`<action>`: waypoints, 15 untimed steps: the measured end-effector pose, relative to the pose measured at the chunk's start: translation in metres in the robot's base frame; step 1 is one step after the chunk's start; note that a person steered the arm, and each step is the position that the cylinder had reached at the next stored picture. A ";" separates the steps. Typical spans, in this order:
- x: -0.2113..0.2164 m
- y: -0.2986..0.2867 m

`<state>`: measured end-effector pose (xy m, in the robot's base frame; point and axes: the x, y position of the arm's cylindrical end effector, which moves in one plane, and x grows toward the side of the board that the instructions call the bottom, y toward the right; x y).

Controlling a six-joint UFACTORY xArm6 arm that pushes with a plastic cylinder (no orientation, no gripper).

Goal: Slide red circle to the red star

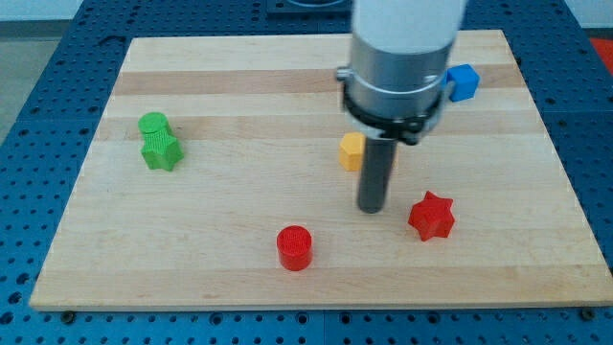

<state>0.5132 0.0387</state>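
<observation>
The red circle (pixel 295 247) lies near the view's bottom, left of centre. The red star (pixel 432 216) lies to its right and slightly higher. My tip (pixel 371 208) stands on the board between them, closer to the star, just left of it and apart from both. The rod rises to the large grey arm body (pixel 400 57) at the view's top.
A yellow block (pixel 351 150) sits just left of the rod, behind the tip. A blue block (pixel 464 82) lies at the top right, partly hidden by the arm. A green circle (pixel 151 124) and green star (pixel 162 150) touch at the left. The wooden board (pixel 306 287) ends near the bottom.
</observation>
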 end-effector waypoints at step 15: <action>0.049 -0.007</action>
<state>0.5621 0.0313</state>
